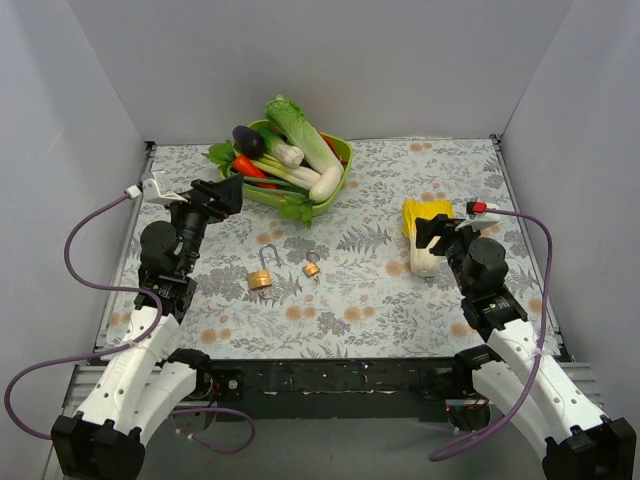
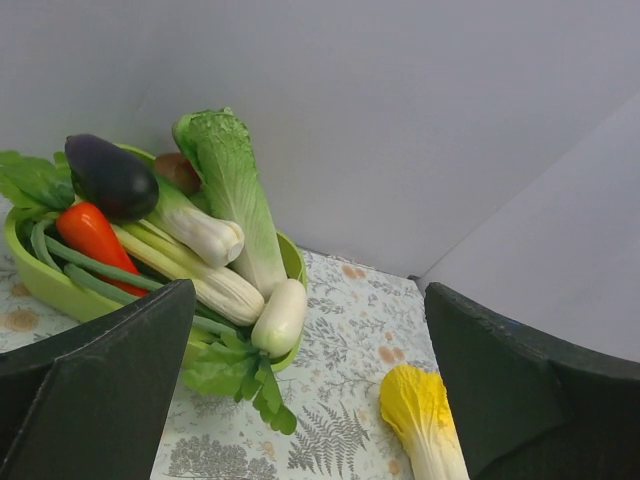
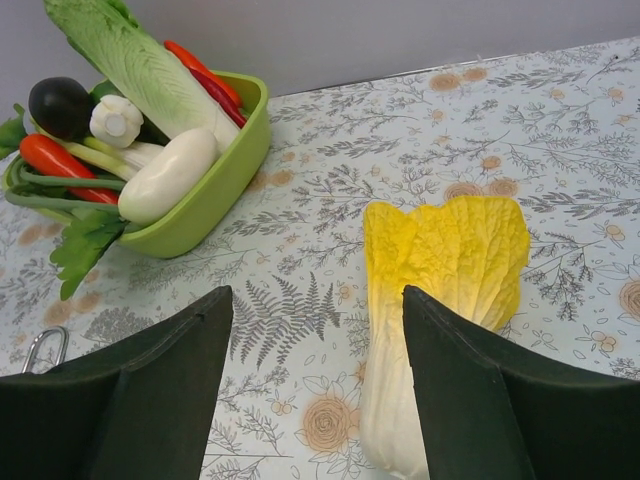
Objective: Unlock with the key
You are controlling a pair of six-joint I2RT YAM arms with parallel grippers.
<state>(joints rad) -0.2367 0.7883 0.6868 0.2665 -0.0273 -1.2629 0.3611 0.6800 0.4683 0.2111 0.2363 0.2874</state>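
The larger brass padlock with a silver shackle lies at the table's middle, and its shackle tip shows in the right wrist view. The small brass padlock lies just right of it. I cannot make out the tiny grey key in any view. My left gripper is open and empty, raised near the green bowl, away from both padlocks; its wrist view shows nothing between the fingers. My right gripper is open and empty over the yellow cabbage, which its wrist view shows partly behind the right finger.
A green bowl heaped with vegetables stands at the back centre, also in the left wrist view and the right wrist view. A yellow cabbage lies at the right, under my right gripper. Grey walls enclose the table.
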